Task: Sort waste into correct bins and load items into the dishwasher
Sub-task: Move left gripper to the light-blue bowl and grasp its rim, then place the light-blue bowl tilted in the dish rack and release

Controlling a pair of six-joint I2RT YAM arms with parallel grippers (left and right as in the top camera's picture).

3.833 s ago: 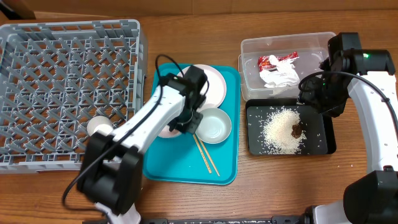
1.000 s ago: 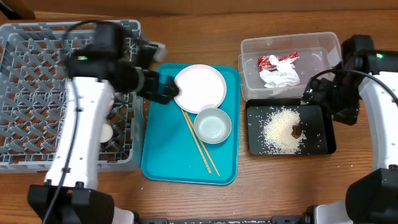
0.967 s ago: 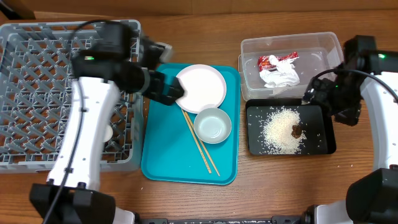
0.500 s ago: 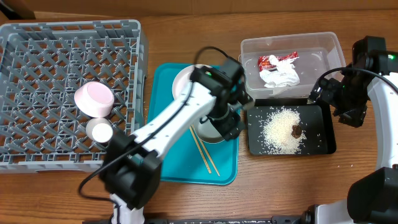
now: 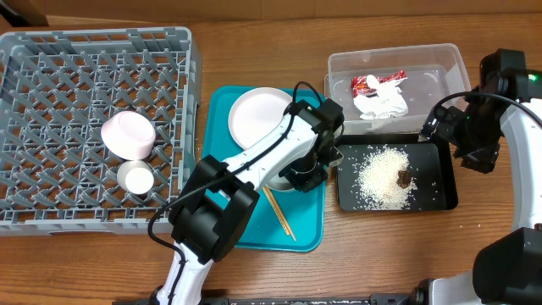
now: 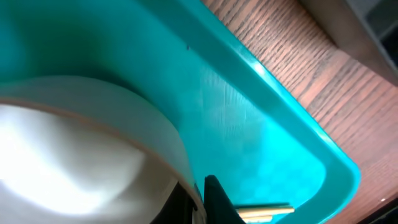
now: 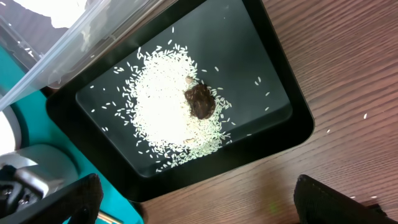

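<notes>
A wooden table (image 5: pixel 254 34) carries everything, and the largest thing on it is the grey rack (image 5: pixel 59 93) at the left, with the teal tray (image 5: pixel 222 222) just beside its right wall. The left arm reaches across this tray and its gripper (image 5: pixel 305 169) sits low over the tray's right side, right at the bowl (image 6: pixel 74 162); the wrist view shows the bowl's pale wall filling the frame and a dark fingertip (image 6: pixel 214 200) close against its rim, and the jaws are closed on it. The right gripper (image 7: pixel 199 180) hangs over the far right corner of the black tray (image 5: pixel 445 195), its two fingers spread wide with nothing between them. The clear tub (image 5: pixel 440 59) stands at the far right, touching the black tray in front of it. The white plate (image 5: pixel 258 114) lies flat at the far end of the teal tray. The pink saucer (image 5: pixel 129 135) rests in the rack near its right wall, the small white cup (image 5: pixel 135 178) just in front of it. The chopsticks (image 5: pixel 281 216) lie slanted on the teal tray, one end under the gripper. In the tub, the napkin (image 5: pixel 383 105) lies against the red wrapper (image 5: pixel 374 83). Rice (image 5: pixel 379 174) is heaped in the black tray with loose grains around it and the brown scrap (image 5: pixel 404 178) at the heap's right side
</notes>
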